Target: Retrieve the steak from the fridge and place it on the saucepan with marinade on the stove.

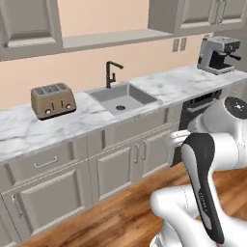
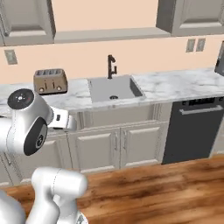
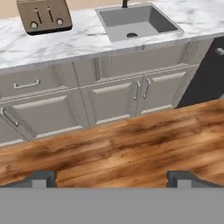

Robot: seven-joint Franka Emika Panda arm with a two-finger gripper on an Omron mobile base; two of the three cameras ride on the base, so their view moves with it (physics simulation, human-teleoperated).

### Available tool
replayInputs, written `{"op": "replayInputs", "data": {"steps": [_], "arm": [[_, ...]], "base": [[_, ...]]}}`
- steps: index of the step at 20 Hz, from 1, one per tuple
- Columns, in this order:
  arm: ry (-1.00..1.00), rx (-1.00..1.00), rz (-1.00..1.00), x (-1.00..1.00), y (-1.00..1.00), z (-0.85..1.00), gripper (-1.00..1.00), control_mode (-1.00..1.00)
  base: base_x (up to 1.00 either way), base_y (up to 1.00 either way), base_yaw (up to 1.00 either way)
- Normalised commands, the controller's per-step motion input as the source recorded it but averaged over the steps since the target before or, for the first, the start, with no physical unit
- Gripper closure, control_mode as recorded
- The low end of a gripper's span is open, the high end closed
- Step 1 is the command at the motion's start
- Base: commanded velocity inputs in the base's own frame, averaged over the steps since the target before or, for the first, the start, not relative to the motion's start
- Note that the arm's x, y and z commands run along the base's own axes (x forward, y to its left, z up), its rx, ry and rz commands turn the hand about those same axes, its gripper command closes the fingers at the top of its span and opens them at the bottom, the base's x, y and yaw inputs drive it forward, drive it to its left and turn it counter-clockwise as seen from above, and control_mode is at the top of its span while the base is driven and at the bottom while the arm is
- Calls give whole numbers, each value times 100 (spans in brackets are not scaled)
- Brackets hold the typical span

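The claw [image 3: 112, 178] is seen spread wide at the bottom of the hand view, nothing held, above the wooden floor [image 3: 131, 144]. The marble desk [image 1: 91, 116] carries a toaster [image 1: 53, 100] at upper left and a sink [image 1: 123, 98] at centre. Where the steak lies cannot be told.

Marble table [image 1: 159, 87] w/ grey sink [image 1: 123, 99] set in, black faucet [image 1: 112, 72] behind it. Brown toaster [image 1: 53, 100] left of sink, well apart. Coffee machine [image 1: 218, 54], prob. espresso type, at far right. Black dishwasher [image 2: 194, 131] under table; wood floor [image 3: 131, 144] below.
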Motion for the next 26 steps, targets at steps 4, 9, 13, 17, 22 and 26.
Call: {"op": "replayInputs", "data": {"steps": [4, 9, 13, 17, 22, 26], "arm": [[0, 0, 0, 0, 0, 0, -100, 100], [0, 0, 0, 0, 0, 0, -100, 100], [0, 0, 0, 0, 0, 0, -100, 100], [0, 0, 0, 0, 0, 0, -100, 100], [0, 0, 0, 0, 0, 0, -100, 100], [0, 0, 0, 0, 0, 0, -100, 100]], "base": [[11, 0, -83], [59, -4, -58], [85, -26, -48], [100, -29, -45], [100, -31, -31], [100, -67, -17]]}}
